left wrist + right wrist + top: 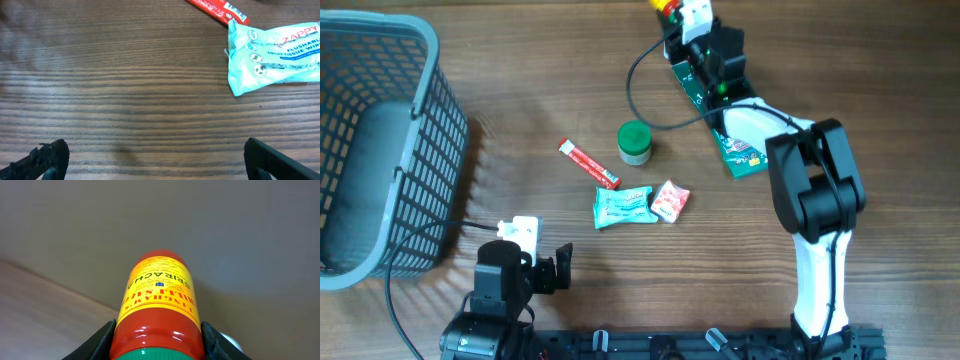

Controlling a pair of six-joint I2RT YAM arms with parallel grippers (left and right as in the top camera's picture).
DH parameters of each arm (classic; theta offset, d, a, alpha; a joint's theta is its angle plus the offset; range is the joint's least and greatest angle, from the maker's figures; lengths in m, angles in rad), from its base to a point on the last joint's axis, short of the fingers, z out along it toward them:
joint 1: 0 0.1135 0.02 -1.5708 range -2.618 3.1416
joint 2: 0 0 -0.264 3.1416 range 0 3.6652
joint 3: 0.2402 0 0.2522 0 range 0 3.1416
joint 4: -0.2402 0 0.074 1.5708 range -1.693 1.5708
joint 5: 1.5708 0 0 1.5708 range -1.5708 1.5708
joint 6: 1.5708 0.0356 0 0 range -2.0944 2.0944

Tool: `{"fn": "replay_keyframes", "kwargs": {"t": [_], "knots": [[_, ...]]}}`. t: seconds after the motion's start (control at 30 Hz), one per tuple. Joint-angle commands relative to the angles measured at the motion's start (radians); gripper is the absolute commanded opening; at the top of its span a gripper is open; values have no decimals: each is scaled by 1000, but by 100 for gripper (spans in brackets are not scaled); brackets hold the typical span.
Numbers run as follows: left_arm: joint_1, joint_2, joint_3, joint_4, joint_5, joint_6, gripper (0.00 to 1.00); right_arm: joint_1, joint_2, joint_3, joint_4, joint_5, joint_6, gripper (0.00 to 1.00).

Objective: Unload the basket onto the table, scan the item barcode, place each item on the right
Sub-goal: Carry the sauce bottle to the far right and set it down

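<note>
The item is a red sriracha bottle [156,305] with a yellow label and a green cap. My right gripper [156,339] is shut on it, a black finger [102,340] pressing on each side just above the cap. Overhead, the bottle [665,5] sits at the table's far edge, at the tip of my outstretched right arm and its gripper [682,18]. No barcode shows on the bottle in any view. At the near left, my left gripper [542,250] hangs low over bare wood, open and holding nothing [157,162].
A grey mesh basket [370,140] fills the far left. In the middle lie a green-lidded jar [635,142], a red stick sachet [588,163], a teal wipes pack [623,206] and a red-white sachet [670,200]. A green flat packet [742,155] lies under the right arm.
</note>
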Motion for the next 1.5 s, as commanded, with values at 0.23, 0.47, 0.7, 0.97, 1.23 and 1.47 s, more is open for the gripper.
{"fn": "replay_keyframes", "kwargs": {"t": [0.23,0.47,0.7,0.97,1.23,1.47], "knots": [[-5,-1,-1,3,-10,-2,100,-39,49,75,9,-13,73,31],[-5,-1,-1,3,-10,-2,100,-42,-47,75,-73,38,117,30],[-5,-1,-1,3,-10,-2,100,-85,-299,75,-403,294,104,31],[-5,-1,-1,3,-10,-2,100,-306,-378,75,-812,669,183,34],[-5,-1,-1,3,-10,-2,100,-732,-374,75,-1165,512,585,34],[-5,-1,-1,3,-10,-2,100,-995,-351,75,-1203,193,669,41]]}}
